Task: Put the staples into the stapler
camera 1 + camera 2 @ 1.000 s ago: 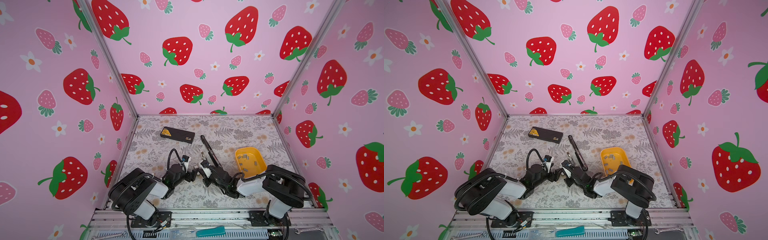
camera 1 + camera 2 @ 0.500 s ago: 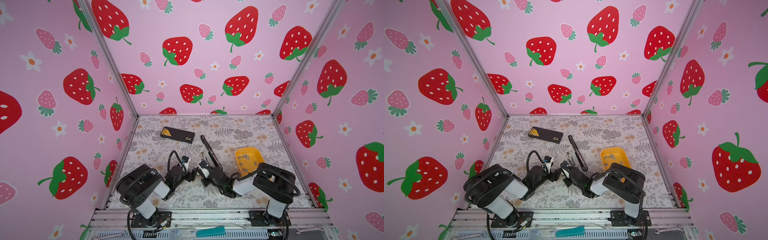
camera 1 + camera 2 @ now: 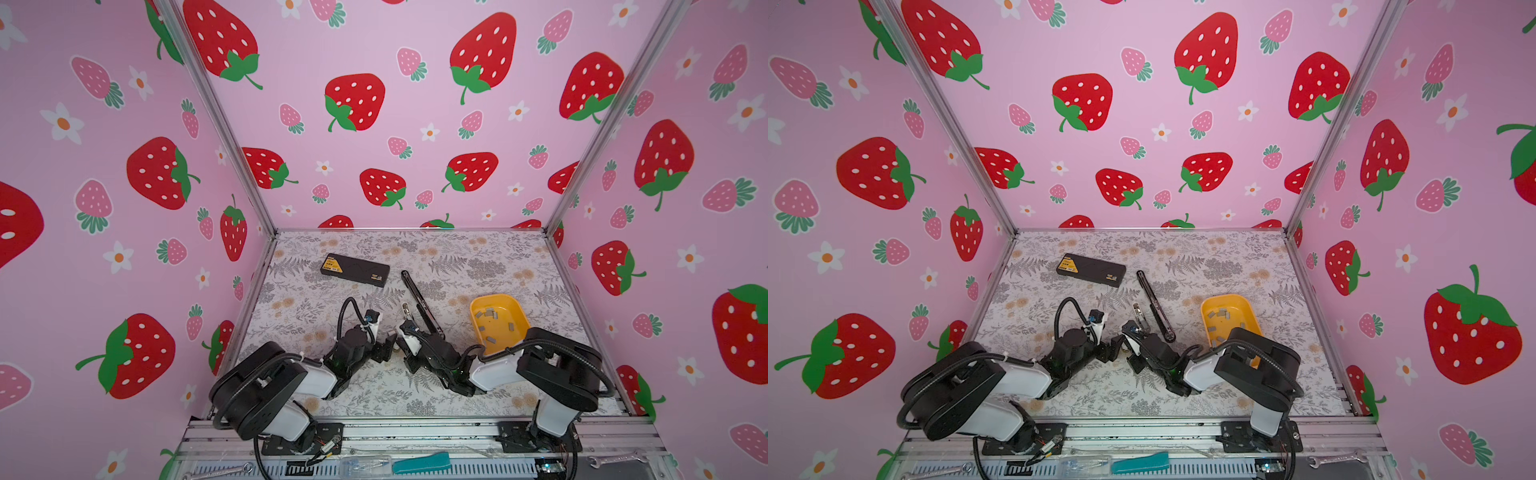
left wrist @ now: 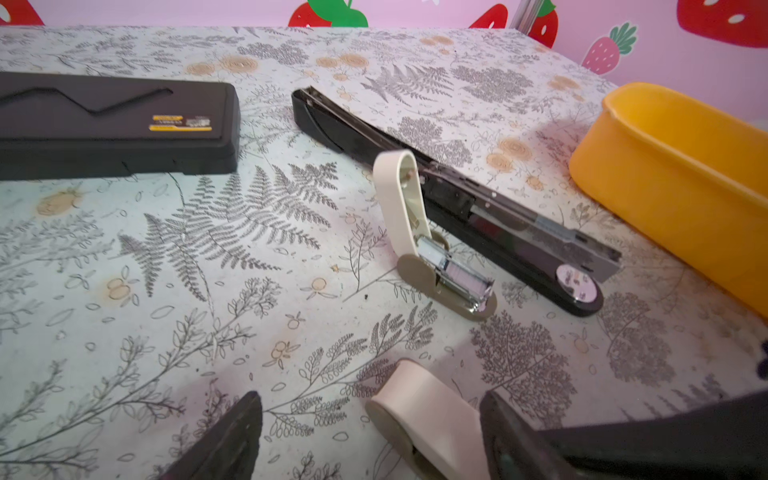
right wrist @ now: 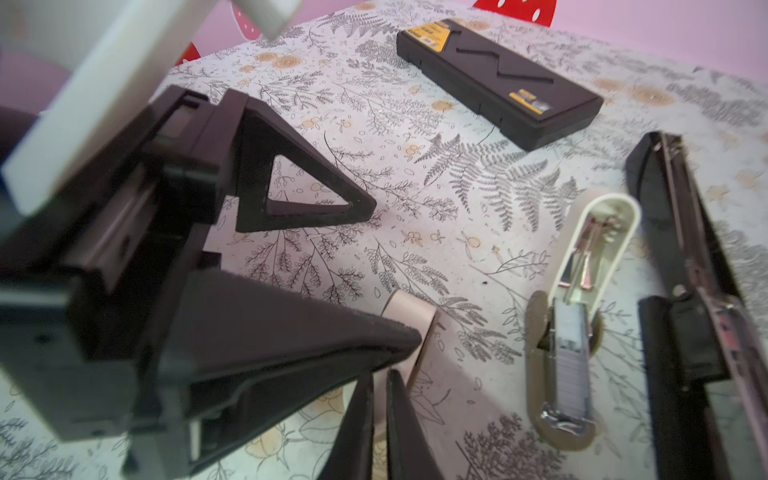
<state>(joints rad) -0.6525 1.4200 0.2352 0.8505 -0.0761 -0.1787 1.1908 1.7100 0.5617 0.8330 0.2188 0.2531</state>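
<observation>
Both grippers sit nose to nose at the front middle of the table (image 3: 478, 249). The left gripper (image 4: 370, 405) has its jaws spread wide and clamps nothing. A closed beige stapler (image 4: 424, 424) lies slantwise in the gap, hard by one finger. I cannot tell whether it touches.

The right gripper (image 5: 379, 376) has its jaws pressed almost together, and nothing shows between them.

Now the key bearing. The staples (image 3: 490, 338) lie loose in the yellow tray (image 3: 494, 296), strips pointing every which way. In a top view they sit between two and three o'clock from the meeting jaws. The right arm is plainly nearer, its elbow hanging over the tray's near end. The left would have to cross the middle.

So the fetch looks like the right's job: spread the jaws, swing toward three o'clock, and line up on one strip's long sides.

Just past twelve o'clock from the jaws, an open beige stapler (image 4: 440, 266) stands lid-up with a silver strip in its channel. Right beside it, a long black stapler (image 4: 457, 199) lies open, running eleven to five.
</observation>
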